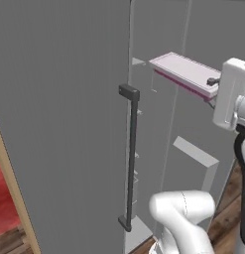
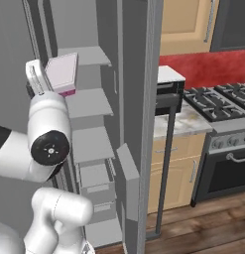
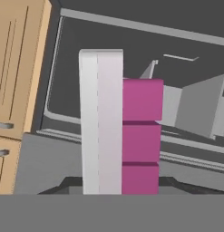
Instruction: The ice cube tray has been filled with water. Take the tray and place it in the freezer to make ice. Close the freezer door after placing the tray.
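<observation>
The ice cube tray (image 1: 182, 70) is a pale pink-white slab with a magenta edge, held level and up high. My gripper (image 1: 212, 82) is shut on its near end. The tray (image 2: 62, 72) reaches into the open freezer (image 2: 88, 102), hanging over a pale shelf, and I cannot tell whether it touches. In the hand view the tray (image 3: 119, 122) runs straight away from the gripper (image 3: 120, 188), with a dark fingertip (image 3: 68, 185) on either side. The freezer door (image 1: 64, 124) stands wide open on the right, its dark bar handle (image 1: 132, 158) facing away from me.
The door's inner bin (image 2: 127, 184) juts out low beside the shelves. A drawer (image 2: 94, 177) sits under the shelves. Past the door's edge are a stone counter (image 2: 179, 124), a gas stove (image 2: 220, 101), wooden cabinets (image 2: 173, 168) and wood floor (image 2: 203, 223).
</observation>
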Robot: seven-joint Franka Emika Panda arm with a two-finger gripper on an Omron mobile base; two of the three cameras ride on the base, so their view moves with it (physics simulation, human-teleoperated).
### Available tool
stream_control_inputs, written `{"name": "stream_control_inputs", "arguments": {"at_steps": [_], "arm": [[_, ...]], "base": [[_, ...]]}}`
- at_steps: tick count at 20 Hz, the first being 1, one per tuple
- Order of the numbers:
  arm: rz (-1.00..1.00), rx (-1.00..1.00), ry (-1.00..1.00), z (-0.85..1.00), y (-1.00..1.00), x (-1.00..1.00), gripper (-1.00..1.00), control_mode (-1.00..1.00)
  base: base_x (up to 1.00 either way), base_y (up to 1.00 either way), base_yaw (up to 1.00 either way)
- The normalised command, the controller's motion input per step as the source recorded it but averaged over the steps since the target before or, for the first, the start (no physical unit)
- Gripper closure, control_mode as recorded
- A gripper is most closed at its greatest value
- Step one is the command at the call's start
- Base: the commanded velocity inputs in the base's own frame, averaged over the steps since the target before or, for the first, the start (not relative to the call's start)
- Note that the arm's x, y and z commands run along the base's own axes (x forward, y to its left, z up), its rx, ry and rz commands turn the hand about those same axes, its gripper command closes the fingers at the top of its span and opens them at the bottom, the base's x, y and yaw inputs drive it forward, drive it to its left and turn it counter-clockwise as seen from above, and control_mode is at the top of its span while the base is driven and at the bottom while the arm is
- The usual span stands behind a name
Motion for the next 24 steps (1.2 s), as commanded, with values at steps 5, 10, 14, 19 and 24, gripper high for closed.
{"name": "stream_control_inputs", "arguments": {"at_steps": [5, 10, 14, 19, 24], "arm": [[0.00, 0.01, 0.04, 0.00, 0.01, 0.38, 1.00, -1.00], [0.00, 0.01, 0.05, 0.00, 0.11, 0.42, 1.00, -1.00], [0.00, 0.00, 0.05, 0.00, 0.13, 0.43, 1.00, -1.00], [0.00, 0.00, 0.04, 0.00, 0.10, 0.45, 1.00, -1.00], [0.01, 0.00, 0.01, 0.00, 0.02, 0.40, 1.00, -1.00]], "base": [[0.00, 0.00, 0.00], [0.00, 0.00, 0.00], [0.00, 0.00, 0.00], [0.00, 0.00, 0.00], [0.00, 0.00, 0.00]]}}
